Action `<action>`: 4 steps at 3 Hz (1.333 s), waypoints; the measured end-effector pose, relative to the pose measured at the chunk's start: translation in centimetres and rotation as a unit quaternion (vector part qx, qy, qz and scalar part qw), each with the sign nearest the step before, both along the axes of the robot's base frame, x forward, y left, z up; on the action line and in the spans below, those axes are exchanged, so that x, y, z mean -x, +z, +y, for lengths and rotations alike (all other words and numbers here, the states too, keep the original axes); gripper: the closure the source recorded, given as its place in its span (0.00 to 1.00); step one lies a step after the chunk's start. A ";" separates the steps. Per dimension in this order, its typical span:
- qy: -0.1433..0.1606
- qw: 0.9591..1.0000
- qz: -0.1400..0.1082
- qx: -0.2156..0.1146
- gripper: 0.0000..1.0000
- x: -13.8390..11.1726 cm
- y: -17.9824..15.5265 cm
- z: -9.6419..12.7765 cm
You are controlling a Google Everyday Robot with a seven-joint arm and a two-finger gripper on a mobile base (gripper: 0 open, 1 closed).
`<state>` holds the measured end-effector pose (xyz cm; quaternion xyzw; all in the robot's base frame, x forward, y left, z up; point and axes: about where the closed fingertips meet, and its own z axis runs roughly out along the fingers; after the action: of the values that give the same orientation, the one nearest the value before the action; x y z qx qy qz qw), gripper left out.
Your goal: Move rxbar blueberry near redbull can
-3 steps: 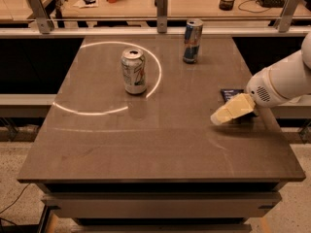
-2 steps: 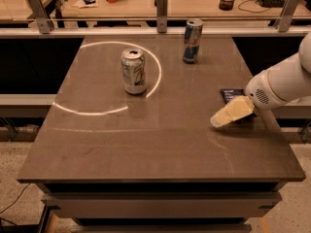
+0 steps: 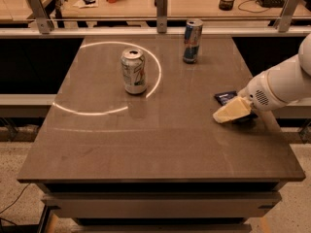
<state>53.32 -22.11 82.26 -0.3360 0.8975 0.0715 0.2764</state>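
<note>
The rxbar blueberry (image 3: 225, 97) is a flat dark blue bar lying on the table near its right edge; most of it is hidden under my arm. The redbull can (image 3: 192, 41) stands upright at the far middle-right of the table, well beyond the bar. My gripper (image 3: 230, 112) comes in from the right, its pale finger low over the table right on the near end of the bar.
A wider white-silver can with green markings (image 3: 133, 71) stands left of centre inside a bright light ring. The brown table (image 3: 146, 144) has a railing with metal posts (image 3: 162, 4) behind it, and a cluttered counter beyond.
</note>
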 end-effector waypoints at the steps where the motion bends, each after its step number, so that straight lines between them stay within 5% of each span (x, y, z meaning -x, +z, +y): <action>1: 0.003 1.000 -0.003 0.001 0.64 0.0 0.1 0.1; 2: 0.003 1.000 -0.003 0.001 0.87 0.0 0.5 0.1; 3: 0.003 1.000 -0.003 0.001 1.00 0.0 0.5 0.1; 4: 0.033 0.999 -0.027 -0.004 1.00 -0.7 2.0 1.6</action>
<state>54.03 -20.50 84.25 -0.3665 0.8778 0.0754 0.2991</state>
